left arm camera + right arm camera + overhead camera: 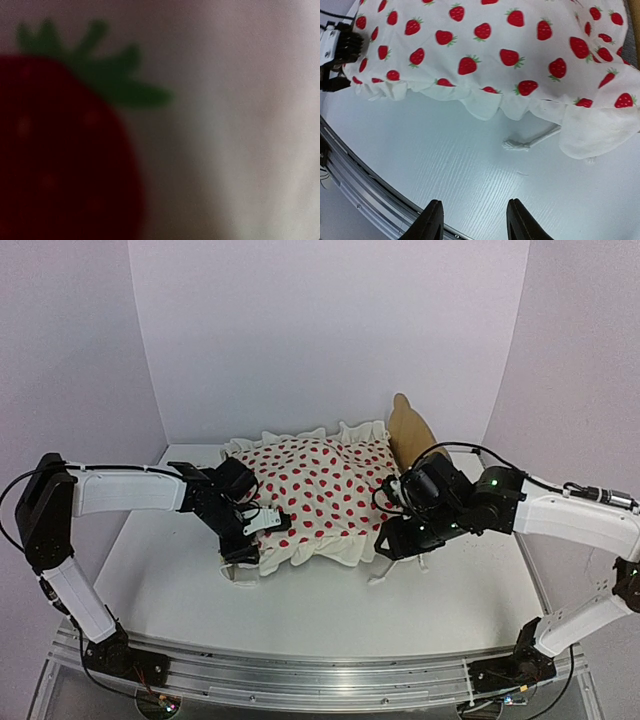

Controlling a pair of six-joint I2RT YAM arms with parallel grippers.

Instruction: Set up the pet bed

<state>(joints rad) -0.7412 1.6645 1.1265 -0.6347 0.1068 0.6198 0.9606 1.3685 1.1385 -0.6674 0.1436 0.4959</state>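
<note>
One pet bed (408, 428), one strawberry-print blanket (320, 490), two robot arms (120, 492), one table (300, 610).

Both arms reach inward over the table, elbows bent outward. Right gripper (474, 212) is raised, fingers parted. Left gripper (243, 540) angles down; blurred wrist view, spread unclear.

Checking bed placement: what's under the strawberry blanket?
Only the bed's plywood headboard shows, at the right end of the blanket. A white cord pokes from under the hem. The rest is covered.
</note>
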